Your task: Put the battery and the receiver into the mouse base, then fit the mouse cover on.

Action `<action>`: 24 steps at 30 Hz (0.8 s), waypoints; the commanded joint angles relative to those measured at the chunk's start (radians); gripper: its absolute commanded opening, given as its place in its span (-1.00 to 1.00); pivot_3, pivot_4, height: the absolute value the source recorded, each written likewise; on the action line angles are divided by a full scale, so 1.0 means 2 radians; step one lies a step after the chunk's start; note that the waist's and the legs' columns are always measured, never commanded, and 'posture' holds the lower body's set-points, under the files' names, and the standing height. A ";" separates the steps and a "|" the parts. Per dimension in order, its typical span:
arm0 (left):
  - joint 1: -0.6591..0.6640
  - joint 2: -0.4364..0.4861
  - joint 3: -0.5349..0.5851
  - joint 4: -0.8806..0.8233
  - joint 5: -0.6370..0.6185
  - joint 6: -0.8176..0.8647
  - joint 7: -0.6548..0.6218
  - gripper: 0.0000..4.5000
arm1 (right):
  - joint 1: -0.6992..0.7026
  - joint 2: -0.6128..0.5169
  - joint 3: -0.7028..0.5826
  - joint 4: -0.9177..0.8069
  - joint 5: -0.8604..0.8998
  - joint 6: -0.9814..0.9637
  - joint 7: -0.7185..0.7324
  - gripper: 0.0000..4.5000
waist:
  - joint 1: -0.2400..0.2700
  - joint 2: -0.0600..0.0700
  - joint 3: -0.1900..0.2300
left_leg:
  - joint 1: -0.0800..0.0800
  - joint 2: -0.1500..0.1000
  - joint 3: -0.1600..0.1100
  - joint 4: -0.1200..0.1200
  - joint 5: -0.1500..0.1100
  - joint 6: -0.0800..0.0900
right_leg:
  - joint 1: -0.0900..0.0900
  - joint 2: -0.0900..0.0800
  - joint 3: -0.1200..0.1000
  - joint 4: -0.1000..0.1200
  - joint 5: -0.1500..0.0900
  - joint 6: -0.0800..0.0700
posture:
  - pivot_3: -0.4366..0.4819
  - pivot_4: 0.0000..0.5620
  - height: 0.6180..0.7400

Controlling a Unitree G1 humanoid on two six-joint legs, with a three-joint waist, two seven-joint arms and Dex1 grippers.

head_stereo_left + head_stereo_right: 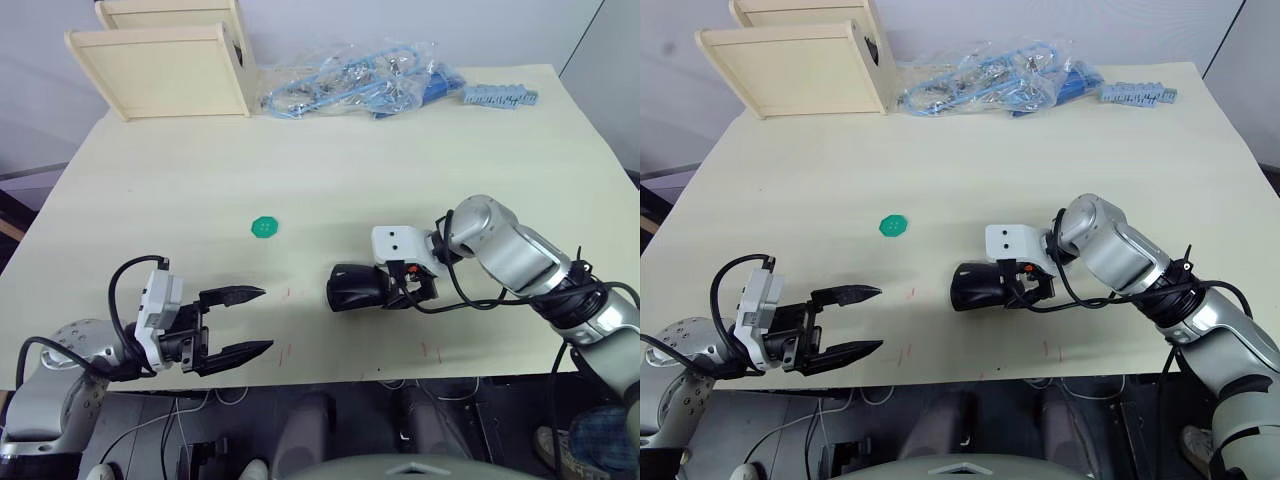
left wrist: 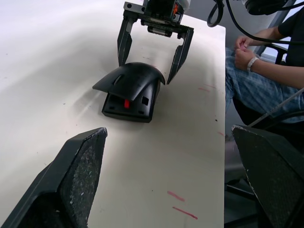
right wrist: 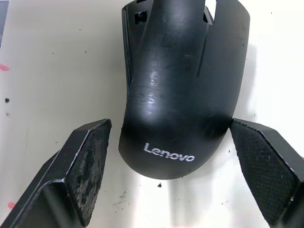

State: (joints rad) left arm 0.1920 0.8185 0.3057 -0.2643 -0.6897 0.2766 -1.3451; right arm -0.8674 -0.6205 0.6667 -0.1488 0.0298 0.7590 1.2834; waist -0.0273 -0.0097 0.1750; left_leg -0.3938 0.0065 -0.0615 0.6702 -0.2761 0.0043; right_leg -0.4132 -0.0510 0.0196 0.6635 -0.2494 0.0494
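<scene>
The mouse cover is lying on top of the mouse base, its front lifted askew, near the front edge of the table. The right gripper is straddling the mouse's rear end, jaws spread and not touching it. The left gripper is hovering well apart to the left, jaws spread and empty, with a green disc lying farther back.
</scene>
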 commanded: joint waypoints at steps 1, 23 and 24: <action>-0.002 0.000 0.008 -0.004 -0.005 -0.005 -0.004 1.00 | -0.001 0.005 -0.021 -0.019 0.013 0.003 -0.001 0.83 | -0.002 0.000 0.000 | 0.000 0.000 0.000 0.000 0.000 0.000 | 0.000 0.000 0.000 0.000 0.000 0.000 | -0.05 -0.47 1.00; -0.007 0.001 0.009 -0.003 -0.003 -0.004 -0.002 1.00 | 0.070 -0.001 -0.124 -0.125 0.077 0.049 -0.074 0.83 | -0.003 0.000 0.000 | 0.000 0.000 0.000 0.000 0.000 0.000 | 0.000 0.000 0.000 0.000 0.000 0.000 | -0.05 -0.47 1.00; -0.007 0.002 0.009 -0.003 -0.003 -0.003 -0.002 1.00 | 0.085 0.002 -0.135 -0.143 0.082 0.058 -0.087 0.83 | -0.002 0.000 0.000 | 0.000 0.000 0.000 0.000 0.000 0.000 | 0.000 0.000 0.000 0.000 0.000 0.000 | -0.05 -0.47 1.00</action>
State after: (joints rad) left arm 0.1796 0.8186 0.3054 -0.2598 -0.6891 0.2770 -1.3482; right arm -0.7183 -0.6208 0.4514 -0.3575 0.1669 0.8515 1.1507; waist -0.0320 -0.0098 0.1750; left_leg -0.3949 0.0064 -0.0627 0.6699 -0.2761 0.0043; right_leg -0.4133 -0.0515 0.0187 0.6630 -0.2494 0.0495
